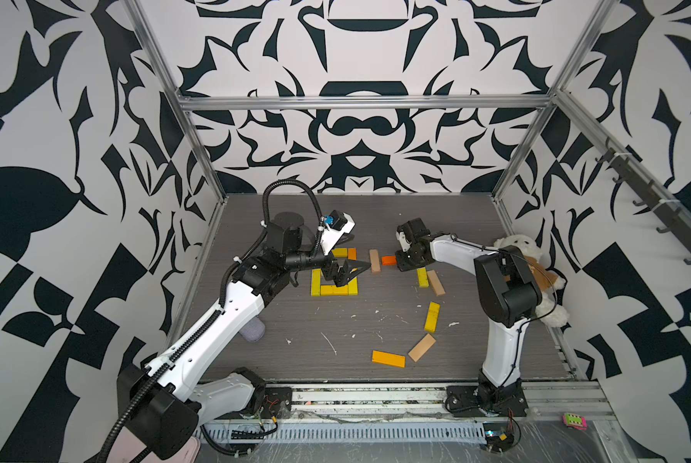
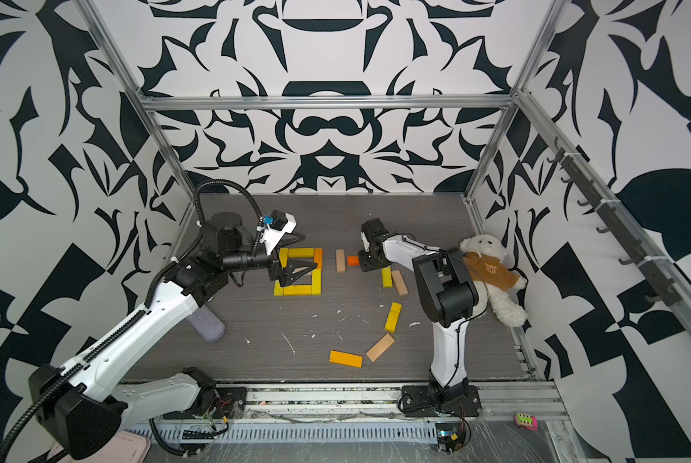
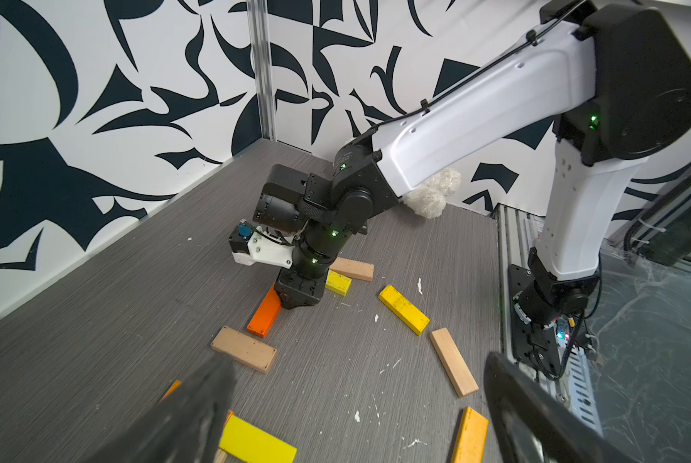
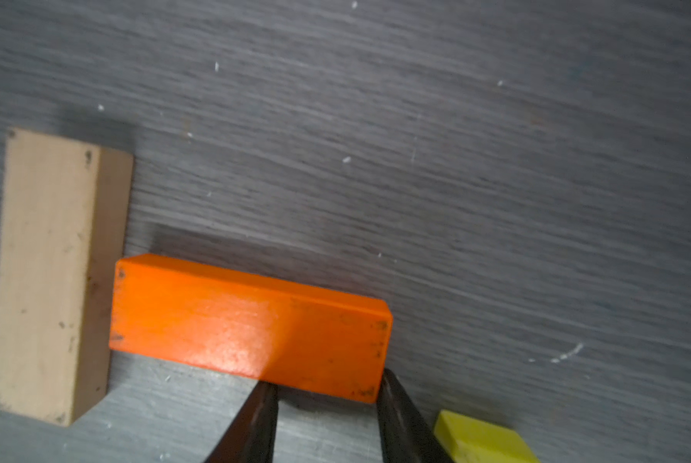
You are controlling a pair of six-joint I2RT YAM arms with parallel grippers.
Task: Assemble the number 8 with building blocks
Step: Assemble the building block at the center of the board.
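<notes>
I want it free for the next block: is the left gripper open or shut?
Open. On the left gripper the fingers stand wide apart, gripping nothing.

Room is opening in the middle, with blocks crowding both my grippers

My left gripper (image 1: 353,273) is hanging wide open over the yellow square (image 1: 315,282), whose walls are ringing the floor beneath it, and a grey roll (image 2: 207,324) is lying beside that arm. My right gripper (image 4: 327,381) is meeting the orange block (image 4: 247,320) across its tips, with the tan block (image 4: 51,276) standing crosswise just beyond and a yellow block (image 4: 480,439) sitting close at its side. The teddy bear (image 2: 488,268) is filling the wall side behind my right arm. Bare table (image 1: 335,328) is stretching between the square and the curved line of three loose blocks (image 1: 432,316), giving either gripper a way through
</notes>
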